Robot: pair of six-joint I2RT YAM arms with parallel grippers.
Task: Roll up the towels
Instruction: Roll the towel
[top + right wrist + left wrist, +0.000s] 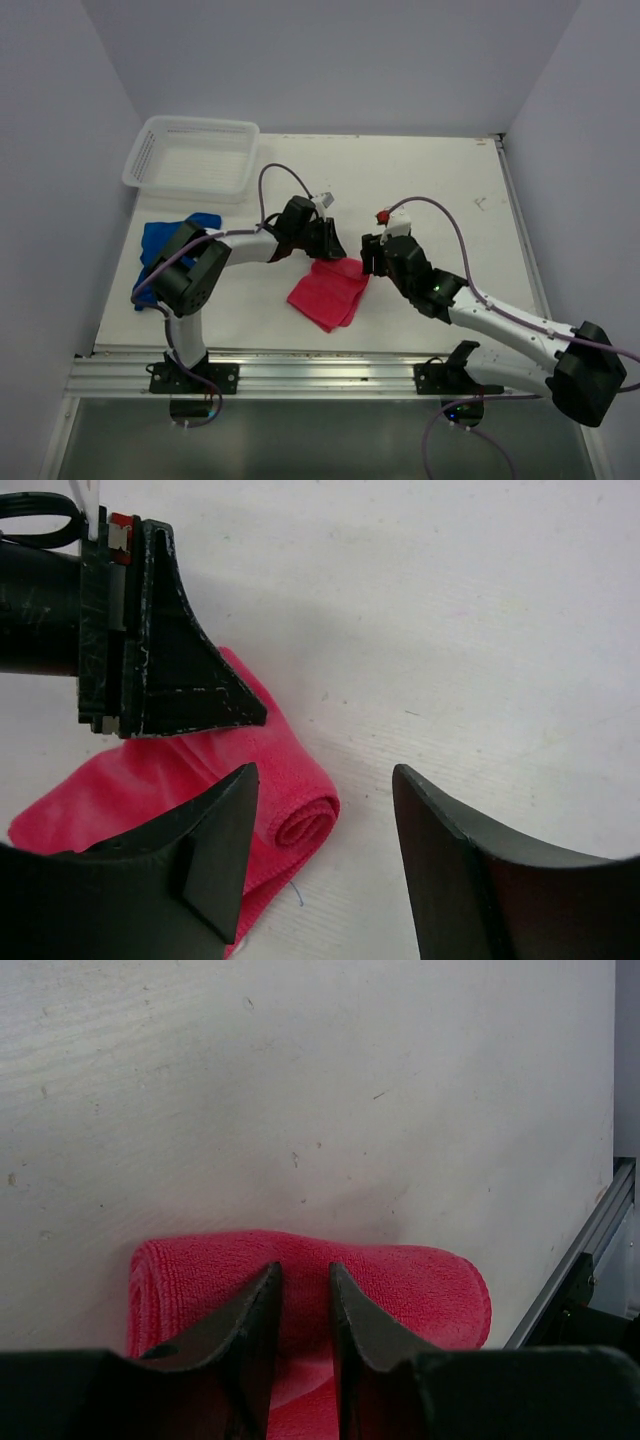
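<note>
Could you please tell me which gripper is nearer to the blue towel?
Left. The left gripper pinches the pink towel, with the blue towel off to its left; the right gripper stands open further right.

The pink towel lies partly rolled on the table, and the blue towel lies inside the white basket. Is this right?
Not fully. The blue towel is not inside the white basket; it lies on the table beside it, on the near side, as the top external view shows. The pink towel is partly rolled on the table.
</note>
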